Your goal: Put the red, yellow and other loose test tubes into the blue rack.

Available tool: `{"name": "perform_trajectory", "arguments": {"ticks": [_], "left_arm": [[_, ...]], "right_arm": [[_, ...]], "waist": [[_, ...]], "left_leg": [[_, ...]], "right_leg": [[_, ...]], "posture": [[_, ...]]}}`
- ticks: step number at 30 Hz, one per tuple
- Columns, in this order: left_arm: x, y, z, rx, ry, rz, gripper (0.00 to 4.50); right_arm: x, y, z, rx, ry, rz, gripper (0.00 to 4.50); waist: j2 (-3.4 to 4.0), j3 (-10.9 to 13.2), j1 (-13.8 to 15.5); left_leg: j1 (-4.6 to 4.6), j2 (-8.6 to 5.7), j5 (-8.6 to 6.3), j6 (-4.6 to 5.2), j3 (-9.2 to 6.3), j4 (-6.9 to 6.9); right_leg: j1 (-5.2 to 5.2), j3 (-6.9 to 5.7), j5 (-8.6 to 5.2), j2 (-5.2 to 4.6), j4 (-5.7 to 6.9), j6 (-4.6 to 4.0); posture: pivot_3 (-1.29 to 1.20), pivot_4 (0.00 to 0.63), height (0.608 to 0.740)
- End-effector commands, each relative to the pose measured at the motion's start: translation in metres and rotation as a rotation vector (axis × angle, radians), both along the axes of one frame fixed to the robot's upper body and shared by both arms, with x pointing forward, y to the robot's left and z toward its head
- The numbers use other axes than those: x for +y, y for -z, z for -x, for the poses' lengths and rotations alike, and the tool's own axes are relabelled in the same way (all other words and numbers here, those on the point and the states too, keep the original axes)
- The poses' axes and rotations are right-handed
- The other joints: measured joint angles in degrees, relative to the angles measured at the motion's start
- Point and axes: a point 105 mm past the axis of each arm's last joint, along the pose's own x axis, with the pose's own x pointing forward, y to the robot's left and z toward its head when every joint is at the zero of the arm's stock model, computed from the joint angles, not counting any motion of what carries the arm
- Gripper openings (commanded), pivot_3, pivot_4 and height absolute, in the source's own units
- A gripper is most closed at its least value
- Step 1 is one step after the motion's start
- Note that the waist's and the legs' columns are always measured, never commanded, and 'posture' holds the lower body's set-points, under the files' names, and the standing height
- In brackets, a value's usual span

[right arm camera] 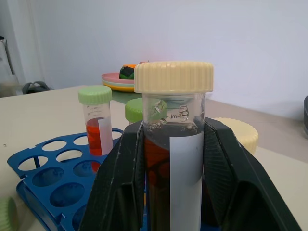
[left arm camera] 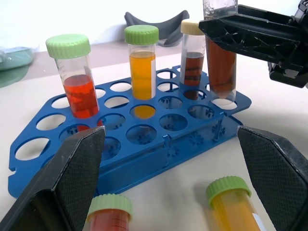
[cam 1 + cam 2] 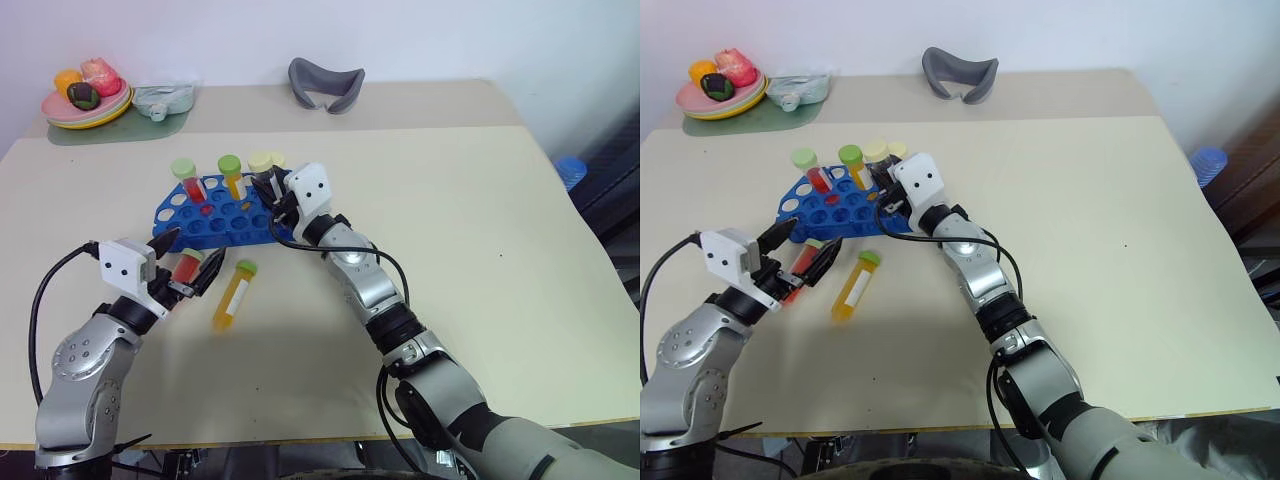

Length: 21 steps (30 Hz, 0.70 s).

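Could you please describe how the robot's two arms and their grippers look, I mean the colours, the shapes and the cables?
Both arms are rounded silver-grey metal segments with black joints. Each wrist carries a white boxy block. A black cable loops beside each arm. The left gripper and the right gripper each have two black fingers; the pads are broad, wedge-shaped and finely textured.

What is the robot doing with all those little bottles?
It is sorting test tubes into the blue rack. The right gripper is shut on a dark-brown tube, holding it upright at the rack's corner. Three tubes already stand in the rack. The left gripper is open, with a red tube lying on the table between its fingers and a yellow tube lying beside it.
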Motion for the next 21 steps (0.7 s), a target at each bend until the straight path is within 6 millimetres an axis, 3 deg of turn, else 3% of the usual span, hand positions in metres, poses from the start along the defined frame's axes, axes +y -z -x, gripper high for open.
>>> {"name": "perform_trajectory", "arguments": {"ticks": [1,21], "left_arm": [[-0.005,-0.01,0.001,-0.042,0.015,-0.01,4.5],[-0.018,-0.009,0.006,-0.021,0.05,-0.016,4.5]], "right_arm": [[0.005,-0.002,0.006,0.004,-0.02,-0.03,1.56],[0.006,0.005,0.008,0.036,-0.028,-0.036,1.56]], "waist": [[0.0,0.0,0.0],[0.0,0.0,0.0]], "left_leg": [[0.0,0.0,0.0,0.0,0.0,0.0],[0.06,0.0,0.0,0.0,0.01,-0.01]], "right_leg": [[0.0,0.0,0.0,0.0,0.0,0.0],[0.04,0.02,0.0,0.0,0.0,0.0]], "posture": [[0.0,0.15,0.74],[0.0,0.15,0.74]]}}
